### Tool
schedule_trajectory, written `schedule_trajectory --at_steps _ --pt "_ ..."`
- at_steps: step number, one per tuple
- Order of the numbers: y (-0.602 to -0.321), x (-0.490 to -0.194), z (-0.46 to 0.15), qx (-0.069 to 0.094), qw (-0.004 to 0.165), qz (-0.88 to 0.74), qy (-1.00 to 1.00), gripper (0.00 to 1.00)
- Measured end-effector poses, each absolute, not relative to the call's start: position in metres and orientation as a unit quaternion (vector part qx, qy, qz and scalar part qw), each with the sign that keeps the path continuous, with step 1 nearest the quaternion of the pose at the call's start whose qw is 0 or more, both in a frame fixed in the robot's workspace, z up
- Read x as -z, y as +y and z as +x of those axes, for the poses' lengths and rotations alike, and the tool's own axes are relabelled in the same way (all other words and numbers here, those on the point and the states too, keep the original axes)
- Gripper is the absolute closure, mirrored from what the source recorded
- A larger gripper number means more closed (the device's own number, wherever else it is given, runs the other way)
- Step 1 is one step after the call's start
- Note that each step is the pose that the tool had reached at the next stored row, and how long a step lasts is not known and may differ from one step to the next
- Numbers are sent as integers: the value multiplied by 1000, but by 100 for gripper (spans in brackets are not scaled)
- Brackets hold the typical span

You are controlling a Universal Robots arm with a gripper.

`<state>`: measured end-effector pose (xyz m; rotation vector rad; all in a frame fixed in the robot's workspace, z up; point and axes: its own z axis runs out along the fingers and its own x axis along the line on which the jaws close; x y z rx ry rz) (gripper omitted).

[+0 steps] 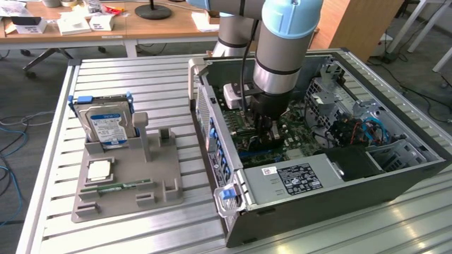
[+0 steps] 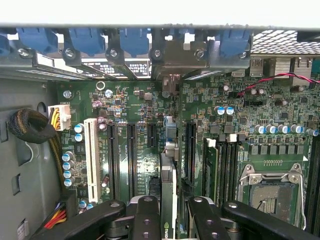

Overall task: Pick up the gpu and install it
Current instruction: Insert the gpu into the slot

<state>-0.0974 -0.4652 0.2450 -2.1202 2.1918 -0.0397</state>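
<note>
Hand inside the open case, clamped on the gpu.
On the exterior view's left, a gray holder (image 1: 127,182) on the slatted surface (image 1: 134,69) carries a memory stick (image 1: 116,187) near and a hard drive (image 1: 107,124) farther back. In the case (image 1: 339,196), the hand (image 2: 167,210) grips the gpu (image 2: 169,192) edge-on over the motherboard (image 2: 145,115) slots, its bracket end toward the case's rear wall.
</note>
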Motion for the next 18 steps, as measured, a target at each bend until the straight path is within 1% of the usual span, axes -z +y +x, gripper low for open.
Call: schedule_trajectory --at_steps 18 --pt "-465 -244 -99 13 46 -694 718 74"
